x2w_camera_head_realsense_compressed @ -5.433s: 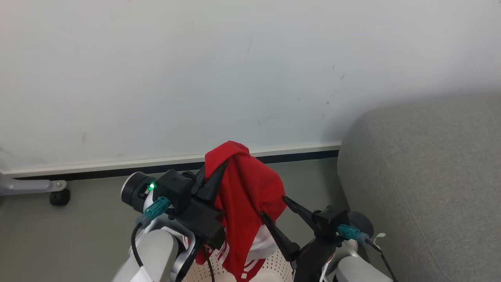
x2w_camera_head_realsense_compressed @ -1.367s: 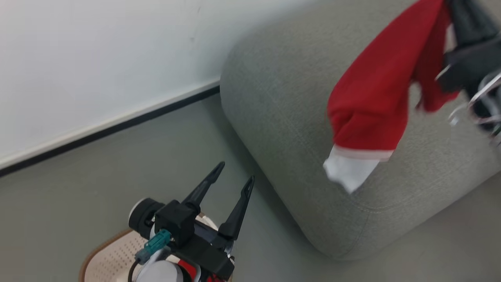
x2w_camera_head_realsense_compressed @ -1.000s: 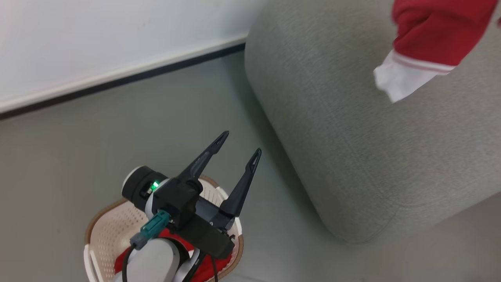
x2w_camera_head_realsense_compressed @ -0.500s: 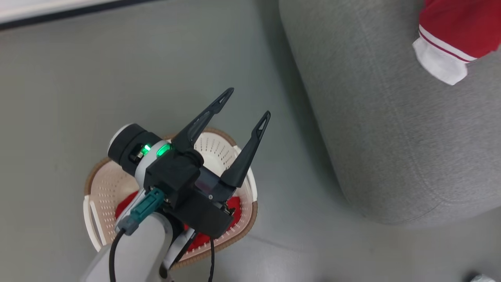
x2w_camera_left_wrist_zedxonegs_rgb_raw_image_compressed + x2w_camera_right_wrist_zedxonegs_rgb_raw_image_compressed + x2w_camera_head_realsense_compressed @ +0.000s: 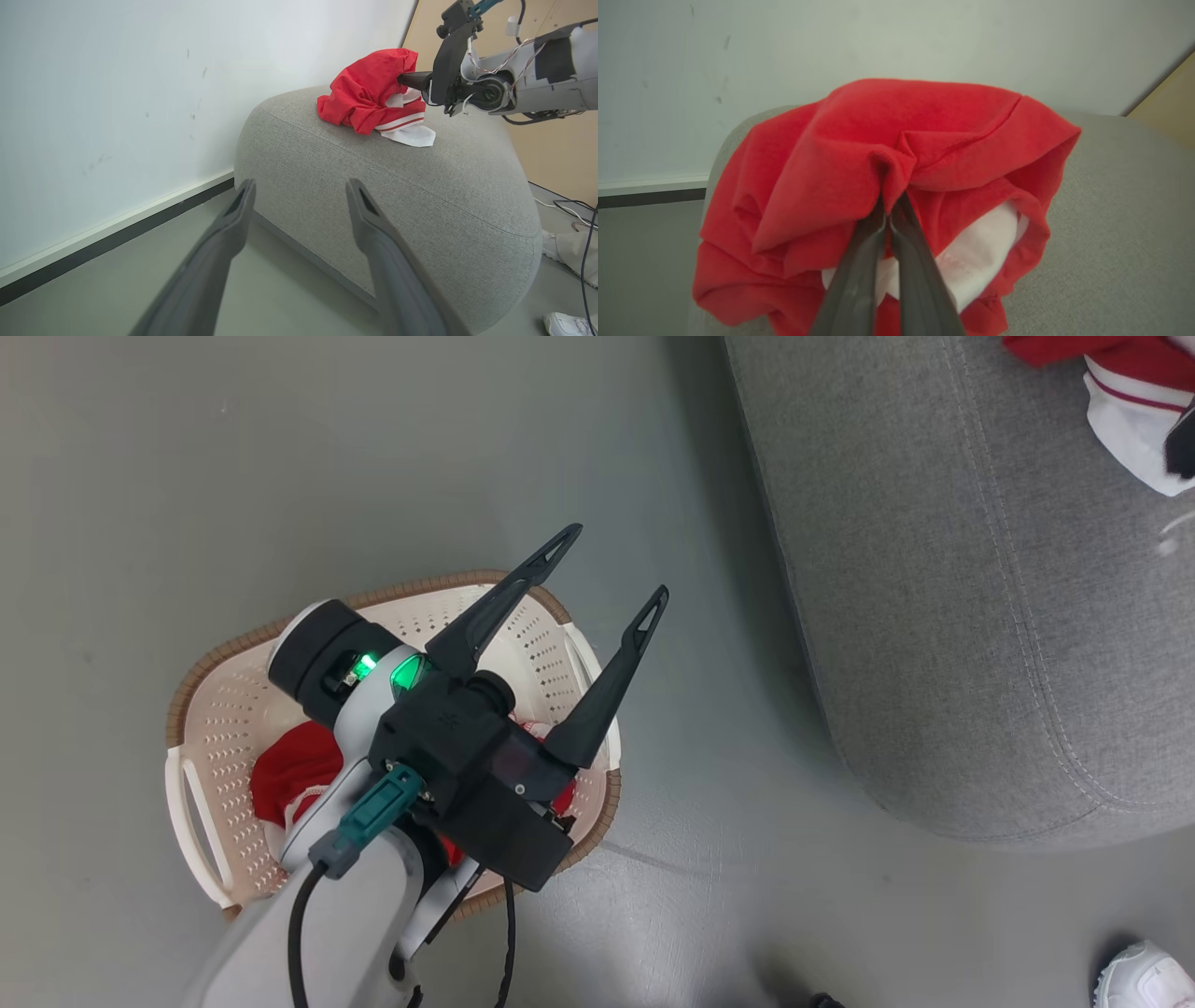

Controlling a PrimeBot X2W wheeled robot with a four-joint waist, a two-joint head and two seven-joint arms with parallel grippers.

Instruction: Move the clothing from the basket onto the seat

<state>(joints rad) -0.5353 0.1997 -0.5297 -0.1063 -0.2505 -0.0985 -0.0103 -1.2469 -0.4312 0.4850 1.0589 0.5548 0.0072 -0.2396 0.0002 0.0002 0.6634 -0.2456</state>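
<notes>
The cream basket [image 5: 217, 653] with a brown rim stands on the grey floor, with red clothing [image 5: 291, 767] lying inside it. My left gripper [image 5: 611, 567] hovers above the basket, open and empty, its fingers [image 5: 233, 219] pointing toward the seat [image 5: 411, 186]. A red garment with white trim [image 5: 366, 95] rests bunched on top of the grey seat [image 5: 934, 569]. My right gripper [image 5: 889, 207] is shut on a fold of that garment [image 5: 878, 140]; in the left wrist view the right gripper [image 5: 411, 79] reaches in from the right.
A white wall with a dark baseboard [image 5: 117, 233] runs behind the seat. A person's white shoe [image 5: 1144, 980] stands on the floor at the lower right, and cables [image 5: 570, 210] lie beside the seat. Open floor separates basket and seat.
The head camera has tilted down, bringing the whole basket into view. The red garment in my right gripper has come down onto the seat. The left gripper has opened.
</notes>
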